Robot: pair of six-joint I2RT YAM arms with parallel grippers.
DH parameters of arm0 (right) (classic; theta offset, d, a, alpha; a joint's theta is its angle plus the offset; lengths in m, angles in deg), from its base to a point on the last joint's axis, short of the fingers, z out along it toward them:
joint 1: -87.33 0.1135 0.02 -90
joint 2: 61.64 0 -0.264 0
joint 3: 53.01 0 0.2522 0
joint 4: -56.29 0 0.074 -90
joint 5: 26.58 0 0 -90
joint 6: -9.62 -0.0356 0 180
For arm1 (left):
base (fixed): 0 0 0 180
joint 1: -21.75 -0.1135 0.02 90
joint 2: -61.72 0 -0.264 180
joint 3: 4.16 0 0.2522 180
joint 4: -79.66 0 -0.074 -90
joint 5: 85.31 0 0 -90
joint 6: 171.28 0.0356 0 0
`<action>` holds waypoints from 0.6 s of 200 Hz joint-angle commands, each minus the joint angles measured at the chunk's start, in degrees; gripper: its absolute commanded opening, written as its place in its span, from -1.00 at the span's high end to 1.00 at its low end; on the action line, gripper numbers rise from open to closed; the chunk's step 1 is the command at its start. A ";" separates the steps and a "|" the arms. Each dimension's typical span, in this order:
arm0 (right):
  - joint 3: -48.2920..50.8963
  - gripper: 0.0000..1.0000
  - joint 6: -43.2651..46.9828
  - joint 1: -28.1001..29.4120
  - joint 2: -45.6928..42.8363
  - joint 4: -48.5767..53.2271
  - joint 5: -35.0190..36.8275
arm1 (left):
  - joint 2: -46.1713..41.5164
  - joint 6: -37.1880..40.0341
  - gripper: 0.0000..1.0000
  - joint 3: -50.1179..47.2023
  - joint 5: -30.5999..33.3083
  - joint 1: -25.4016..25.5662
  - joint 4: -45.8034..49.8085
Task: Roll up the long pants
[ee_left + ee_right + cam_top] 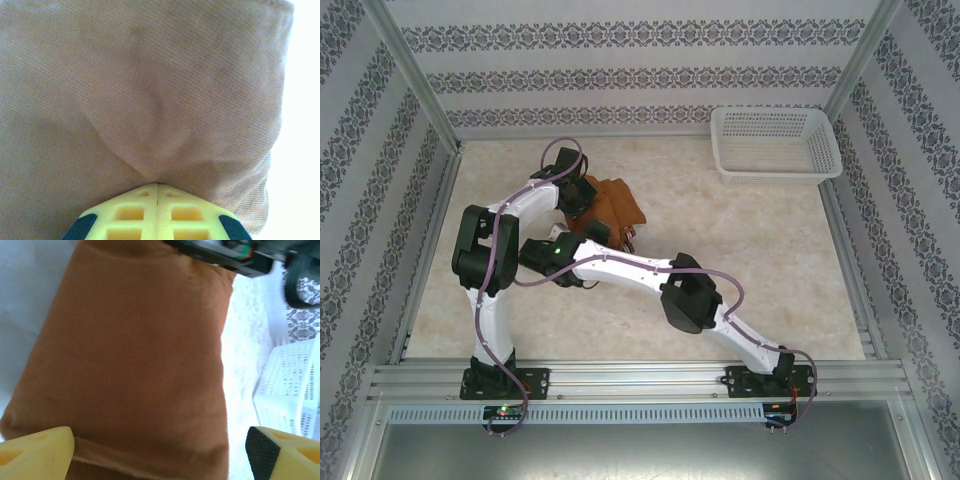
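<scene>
The long pants [613, 207] lie as a compact rust-brown bundle on the table, left of centre. My left gripper [582, 196] sits at the bundle's left edge. In the left wrist view its yellow fingertips [150, 192] are pressed together, and the cloth [150, 100] puckers into creases that run to the tips. My right gripper [595, 236] hangs over the bundle's near side. In the right wrist view that gripper [160, 452] is wide open, its fingers [37, 452] far apart, with the folded pants [135, 365] spread beneath and between them.
A white mesh basket [775, 142] stands at the back right; it also shows in the right wrist view as the basket [292, 385] to the right of the bundle. Patterned walls and metal rails [420, 250] enclose the pale table [740, 240].
</scene>
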 commanded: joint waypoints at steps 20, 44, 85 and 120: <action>-4.09 -0.79 0.57 1.38 2.70 -0.38 -0.58 | 1.92 0.50 1.00 -1.33 0.55 -0.20 1.34; -7.35 -0.79 -1.35 1.62 4.82 1.80 -1.79 | 1.79 0.68 1.00 -1.02 0.30 -0.22 1.42; -13.11 -0.79 -5.24 3.46 5.36 5.40 -5.47 | 1.40 1.16 1.00 -0.68 1.06 -0.29 2.25; -12.89 -0.79 -5.22 2.43 9.00 5.54 -5.09 | 1.49 0.85 1.00 -0.48 0.68 -0.34 2.24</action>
